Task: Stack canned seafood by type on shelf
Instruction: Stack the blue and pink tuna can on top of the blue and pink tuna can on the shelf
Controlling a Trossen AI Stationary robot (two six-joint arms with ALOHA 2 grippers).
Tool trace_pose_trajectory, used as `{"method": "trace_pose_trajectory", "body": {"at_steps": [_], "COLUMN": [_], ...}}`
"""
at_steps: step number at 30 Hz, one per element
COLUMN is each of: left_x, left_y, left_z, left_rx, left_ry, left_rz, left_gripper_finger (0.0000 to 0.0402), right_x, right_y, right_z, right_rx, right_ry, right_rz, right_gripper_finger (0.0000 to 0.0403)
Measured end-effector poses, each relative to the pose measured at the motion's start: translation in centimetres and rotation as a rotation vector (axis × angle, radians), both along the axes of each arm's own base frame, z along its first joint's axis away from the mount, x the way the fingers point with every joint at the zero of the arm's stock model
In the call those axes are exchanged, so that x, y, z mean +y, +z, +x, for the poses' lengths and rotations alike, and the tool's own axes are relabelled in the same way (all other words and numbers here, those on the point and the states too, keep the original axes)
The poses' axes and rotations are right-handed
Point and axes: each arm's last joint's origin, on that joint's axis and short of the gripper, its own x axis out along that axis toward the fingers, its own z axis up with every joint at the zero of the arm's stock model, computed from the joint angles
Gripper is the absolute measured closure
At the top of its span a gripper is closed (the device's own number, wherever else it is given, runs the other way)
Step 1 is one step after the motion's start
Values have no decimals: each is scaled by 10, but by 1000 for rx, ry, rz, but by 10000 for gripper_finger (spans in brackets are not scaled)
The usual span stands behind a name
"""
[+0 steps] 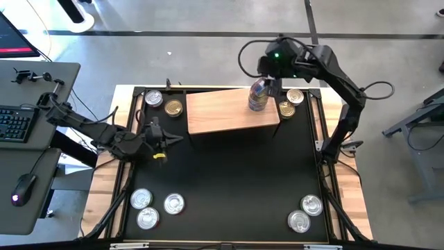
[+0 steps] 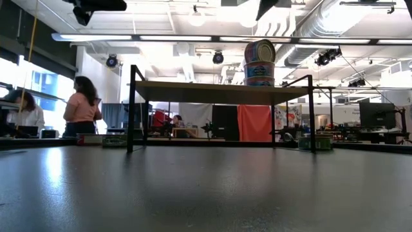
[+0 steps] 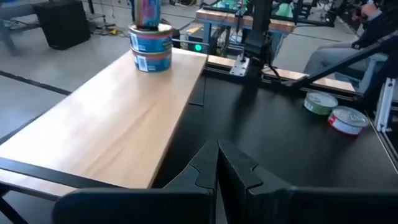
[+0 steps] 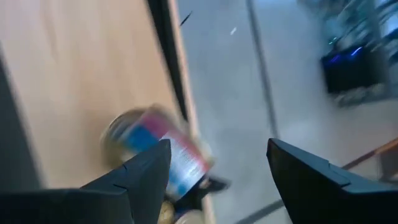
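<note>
1. The shelf stands at the far part of the black mat. Its long side runs from left to right in the high view, a little turned.
2. On the right end of the shelf there is a stack of cans with bluish labels. In the low view the stack is upright, and the top can lies on its side.
3. The right gripper is above this stack, at the far right edge of the shelf. In the right wrist view its two fingers are spread wide, and the stack is seen between and below them. They do not pinch anything.
4. The left gripper is high over the mat, just beside the left end of the shelf. In the left wrist view its fingers are pressed together and hold nothing.
5. Two cans lie flat on the mat to the left of the shelf, one with a silver lid and one with a gold lid.
6. Two more cans lie on the mat just to the right of the shelf, close to the right arm.
7. Three silver cans sit at the near left corner of the mat, and two silver cans at the near right corner, well apart from the shelf.
8. All the loose cans lie flat with the lid up.
9. A keyboard and a mouse are on a grey desk to the left of the table.
10. In the low view a person stands in the room behind the table.
</note>
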Motion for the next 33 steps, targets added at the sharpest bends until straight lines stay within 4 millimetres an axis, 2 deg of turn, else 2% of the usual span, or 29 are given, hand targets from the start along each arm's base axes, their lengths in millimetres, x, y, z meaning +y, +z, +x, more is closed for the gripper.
{"method": "trace_pose_trajectory", "body": {"at_steps": [5, 9, 14, 16, 18, 20, 23, 33], "left_x": [0, -1, -1, -1, -2, -2, -2, -2], "left_y": [-1, -1, -1, -1, -1, -1, -1, -1], "left_z": [1, 1, 1, 1, 1, 2, 1, 1], "left_rx": [11, 13, 11, 10, 14, 15, 17, 18], "left_ry": [-44, -53, -53, -64, -85, -94, -94, -93], "left_rz": [-17, -19, -21, -26, -33, -36, -35, -35], "left_gripper_finger": [402, 402, 401, 401, 401, 402, 402, 402], "right_x": [0, -7, -22, -24, -25, -25, -21, -16], "right_y": [9, 1, -19, -24, -24, -21, -21, -23], "right_z": [5, 3, 5, 6, 9, 12, 13, 12], "right_rx": [-146, -117, 2, 69, 76, 44, 29, 58], "right_ry": [-55, -102, -134, -109, -95, -86, -167, -199], "right_rz": [3, 79, 180, 174, 151, 107, 84, 80], "right_gripper_finger": [144, 132, 64, 25, 10, 20, 34, 38]}}
